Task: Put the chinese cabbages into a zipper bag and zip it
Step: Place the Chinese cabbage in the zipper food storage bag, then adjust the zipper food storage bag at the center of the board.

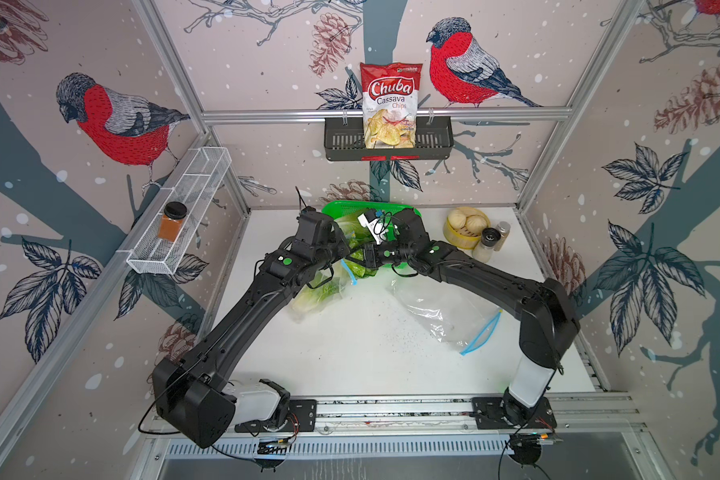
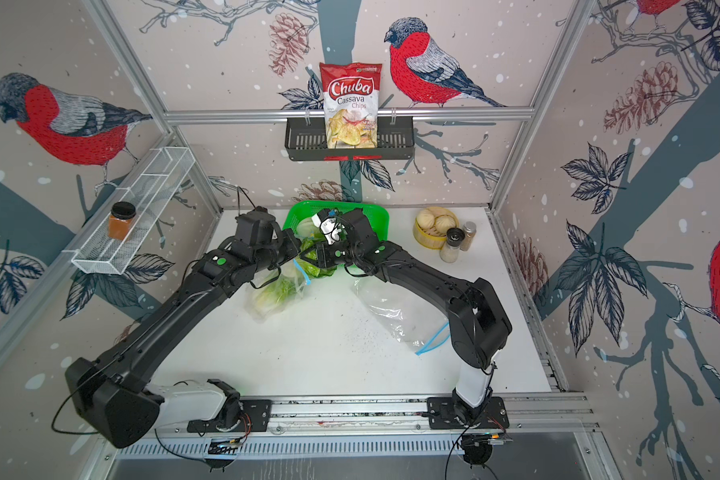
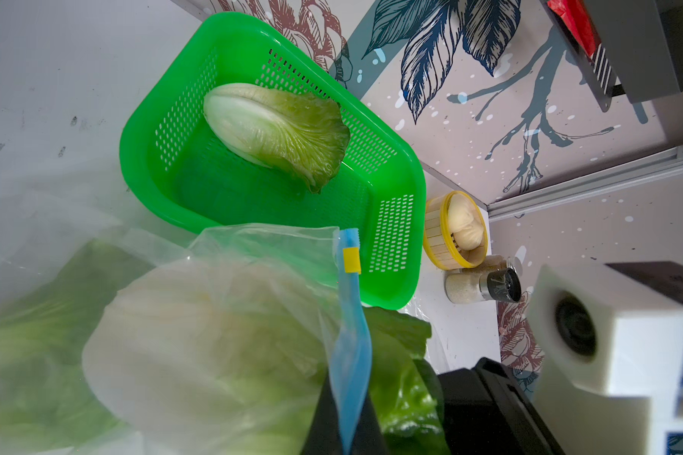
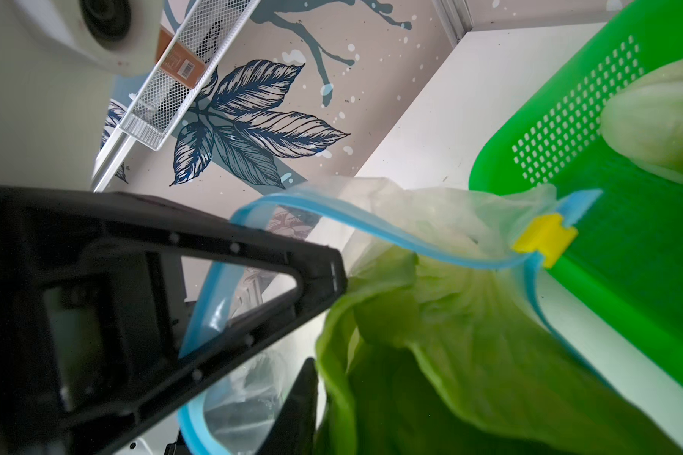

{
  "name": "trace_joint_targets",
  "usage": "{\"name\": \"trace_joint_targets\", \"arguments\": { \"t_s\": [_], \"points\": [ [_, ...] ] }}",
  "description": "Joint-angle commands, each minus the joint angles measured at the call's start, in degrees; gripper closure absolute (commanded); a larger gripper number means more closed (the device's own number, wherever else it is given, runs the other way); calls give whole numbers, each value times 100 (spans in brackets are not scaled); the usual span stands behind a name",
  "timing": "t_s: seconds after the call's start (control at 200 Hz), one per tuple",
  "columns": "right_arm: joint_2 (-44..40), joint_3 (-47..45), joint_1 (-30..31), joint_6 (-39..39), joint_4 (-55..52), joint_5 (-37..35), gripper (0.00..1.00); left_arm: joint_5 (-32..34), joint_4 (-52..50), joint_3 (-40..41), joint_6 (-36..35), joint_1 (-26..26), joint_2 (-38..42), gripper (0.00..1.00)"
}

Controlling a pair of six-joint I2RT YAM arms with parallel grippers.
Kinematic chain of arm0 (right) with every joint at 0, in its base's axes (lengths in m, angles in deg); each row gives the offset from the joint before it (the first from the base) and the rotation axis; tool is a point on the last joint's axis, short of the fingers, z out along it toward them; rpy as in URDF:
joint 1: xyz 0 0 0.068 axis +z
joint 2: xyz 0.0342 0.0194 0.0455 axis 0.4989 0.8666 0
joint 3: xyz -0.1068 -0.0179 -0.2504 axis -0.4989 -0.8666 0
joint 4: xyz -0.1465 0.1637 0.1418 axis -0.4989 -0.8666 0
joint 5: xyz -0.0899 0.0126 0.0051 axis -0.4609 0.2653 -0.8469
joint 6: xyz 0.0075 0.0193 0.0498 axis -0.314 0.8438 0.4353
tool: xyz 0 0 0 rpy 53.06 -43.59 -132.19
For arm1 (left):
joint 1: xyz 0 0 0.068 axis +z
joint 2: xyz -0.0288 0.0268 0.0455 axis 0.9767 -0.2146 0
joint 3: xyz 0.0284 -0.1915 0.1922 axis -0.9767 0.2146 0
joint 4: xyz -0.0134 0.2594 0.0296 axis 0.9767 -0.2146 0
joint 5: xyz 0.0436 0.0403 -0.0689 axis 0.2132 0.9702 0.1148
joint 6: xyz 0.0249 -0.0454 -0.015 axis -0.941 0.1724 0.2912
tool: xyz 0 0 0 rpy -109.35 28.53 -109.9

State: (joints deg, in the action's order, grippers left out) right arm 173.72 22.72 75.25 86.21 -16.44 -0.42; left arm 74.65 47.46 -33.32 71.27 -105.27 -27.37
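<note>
Stereo pair overhead, angled down, wrist cams close-up, both see green basket

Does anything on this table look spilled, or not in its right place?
Two things. Fine dark specks lie scattered on the white table beside the spare empty bag, like spilled seasoning. Also, a cabbage sticks leaf-first out of the zipper bag, across its blue rim, so it would not zip yet.

Glossy plastic basket, clear filmy zipper bag
</note>
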Motion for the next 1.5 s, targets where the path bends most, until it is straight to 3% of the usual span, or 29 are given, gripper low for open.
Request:
{"name": "trace_joint_targets", "arguments": {
  "t_s": [0.0, 0.215, 0.335, 0.475, 0.67, 0.956, 1.126, 1.496],
  "points": [
    [-179, 44, -19, -274, 106, 137, 62, 18, 348, 35, 68, 6, 45, 100],
    [-632, 45, -102, -714, -627, 83, 49, 125, 422, 53, 87, 58, 100, 100],
    [-1109, -217, -388, -432, -876, -231, 41, 118, 376, 8, 57, 85, 63, 100],
    [-1353, -662, -791, 31, -1419, -849, 42, 140, 456, 96, 49, 103, 141, 100],
    [-1039, -901, -884, -84, -2143, -978, 48, 137, 442, 124, 66, 139, 157, 100],
    [-23, -206, -739, 222, -2261, -479, 55, 17, 543, 195, 70, 147, 168, 100],
    [-101, -120, -628, 374, -1956, -138, 53, -107, 619, 204, 77, 147, 142, 100],
    [-113, 1, -601, 538, -1845, -95, 49, -90, 599, 141, 28, 156, 129, 100]
  ]
}}
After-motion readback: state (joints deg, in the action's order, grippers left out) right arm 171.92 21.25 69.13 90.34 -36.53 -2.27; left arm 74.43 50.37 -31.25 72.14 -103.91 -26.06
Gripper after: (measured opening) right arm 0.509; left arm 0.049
